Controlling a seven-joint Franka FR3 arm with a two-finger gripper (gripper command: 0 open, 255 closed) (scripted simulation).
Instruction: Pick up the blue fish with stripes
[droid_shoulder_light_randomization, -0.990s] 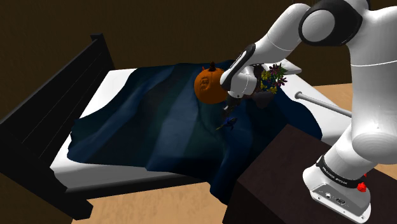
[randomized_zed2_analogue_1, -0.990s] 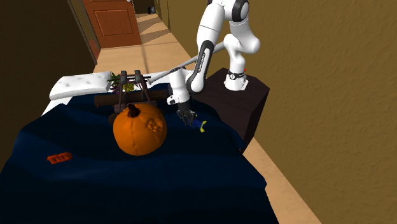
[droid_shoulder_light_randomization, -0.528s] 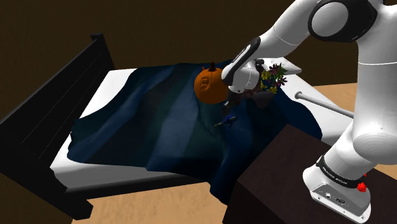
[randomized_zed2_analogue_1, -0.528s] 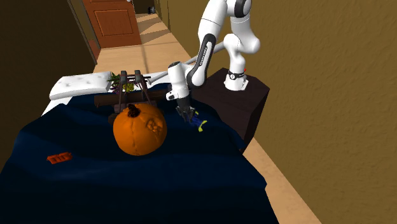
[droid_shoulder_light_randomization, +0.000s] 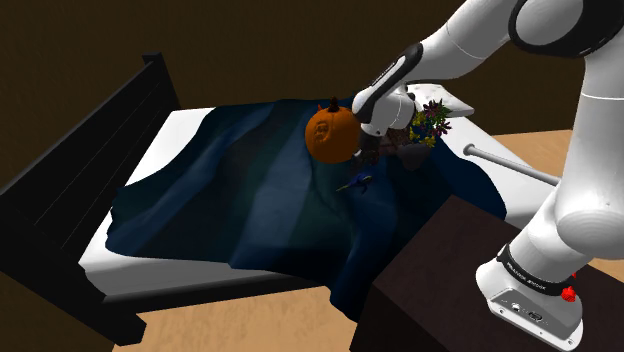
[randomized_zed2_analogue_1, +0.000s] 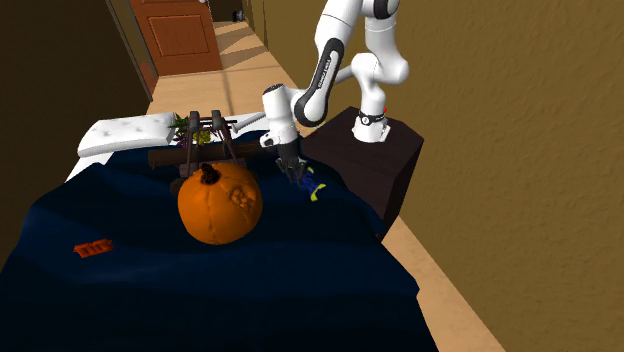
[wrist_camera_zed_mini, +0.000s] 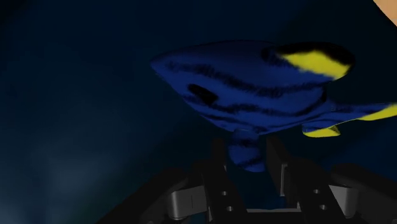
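Ochre-brown walls close in on a bedroom where a black-framed bed (droid_shoulder_light_randomization: 70, 185) carries a white mattress under a rumpled dark blue blanket (droid_shoulder_light_randomization: 250, 215). White with dark joints, the arm (droid_shoulder_light_randomization: 445, 50) reaches from its dark box stand (droid_shoulder_light_randomization: 440, 290) over the near side of the bed, its black pincer (randomized_zed2_analogue_1: 293, 176) pointing down toward the blanket.

The pincer is clamped on the blue fish (wrist_camera_zed_mini: 254, 83), a small figure marked with black stripes and with yellow on its tail and fin edge. Seen from the wrist, the two fingers (wrist_camera_zed_mini: 219, 168) press from either side against a lower fin of the fish. Its body spreads out beyond the fingertips with the dark blanket behind it. In the second exterior view the fish sits at the tip of the pincer, near the side of the bed that faces the stand. Whether it touches the cloth cannot be told.

A large orange pumpkin (droid_shoulder_light_randomization: 330, 135) sits on the blanket just beside the pincer, on the shoulder view's left of it. Behind the hand, a bunch of mixed flowers (droid_shoulder_light_randomization: 431, 122) lies near a white pillow (randomized_zed2_analogue_1: 125, 133). A small red-orange brick (randomized_zed2_analogue_1: 92, 248) rests on the blanket well apart from the fish, with the pumpkin between them. A brown panelled door (randomized_zed2_analogue_1: 175, 35) stands beyond the pillow end of the bed, and a tan floor (randomized_zed2_analogue_1: 425, 255) runs alongside.
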